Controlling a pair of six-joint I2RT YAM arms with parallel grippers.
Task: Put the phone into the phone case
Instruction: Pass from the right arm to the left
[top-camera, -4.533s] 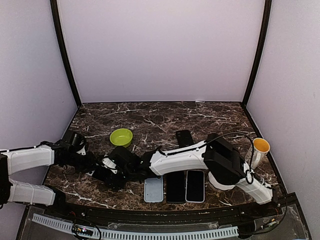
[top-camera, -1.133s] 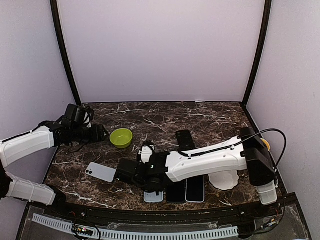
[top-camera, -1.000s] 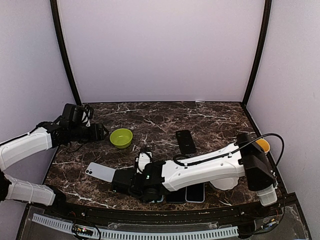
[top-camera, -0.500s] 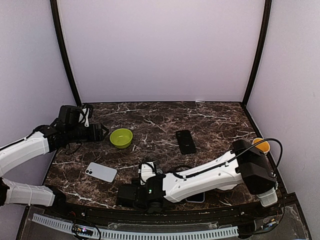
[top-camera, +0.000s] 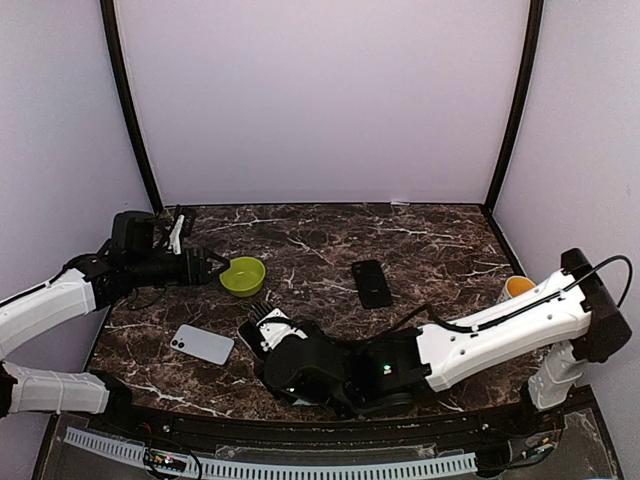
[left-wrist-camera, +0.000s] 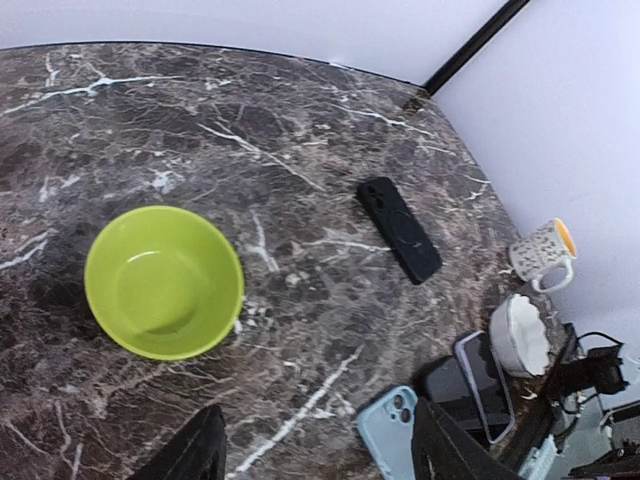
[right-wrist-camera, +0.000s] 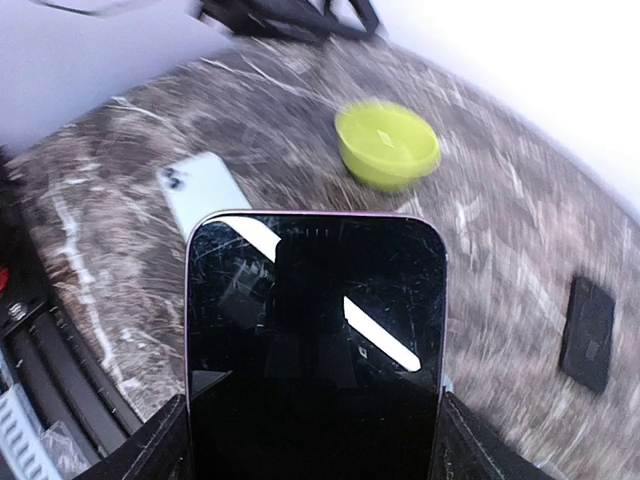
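Observation:
My right gripper (right-wrist-camera: 315, 440) is shut on a phone (right-wrist-camera: 315, 340) with a dark, glossy screen and a purple rim, which fills the right wrist view. From above, that gripper (top-camera: 262, 330) hangs over the front left of the table. A black phone case (top-camera: 372, 283) lies flat at mid-table, also seen as the black case (left-wrist-camera: 400, 229) and black case (right-wrist-camera: 587, 335). A pale phone-shaped thing (top-camera: 202, 343) lies back up just left of the right gripper. My left gripper (left-wrist-camera: 320, 455) is open and empty beside the green bowl (top-camera: 243, 275).
In the left wrist view a light-blue phone back (left-wrist-camera: 385, 430), a dark phone (left-wrist-camera: 450, 385) and a pale-rimmed phone (left-wrist-camera: 485, 372) lie in a row near the front edge. A white dish (left-wrist-camera: 520, 335) and a mug (top-camera: 515, 288) stand at the right.
The right arm has risen over the front. Its gripper has come up from the front edge with the phone. The left arm edged closer to the bowl.

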